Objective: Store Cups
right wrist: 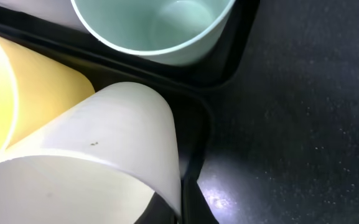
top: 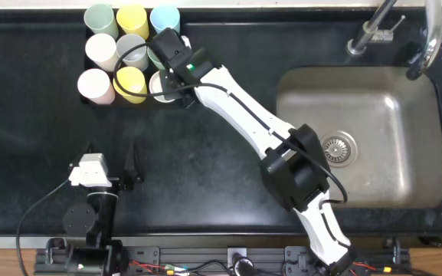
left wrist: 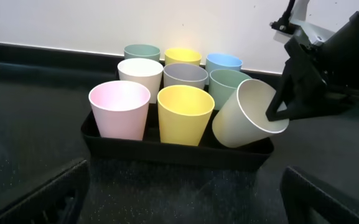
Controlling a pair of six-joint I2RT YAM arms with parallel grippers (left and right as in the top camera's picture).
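- The right hand (left wrist: 280, 107) is pinching the rim of a cream cup (left wrist: 241, 118), which is leaning at the 4 o'clock corner of the black tray (left wrist: 167, 154).
- The tray is sitting at the table's (top: 205, 176) 11 o'clock.
- The left hand (top: 113, 156) is resting at 7 o'clock, fingers apart.

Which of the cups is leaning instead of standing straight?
The cream cup at the tray's corner, pinched by the right tool; the other eight stand upright.

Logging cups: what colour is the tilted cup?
The tilted cup is cream, shown best in left wrist view.
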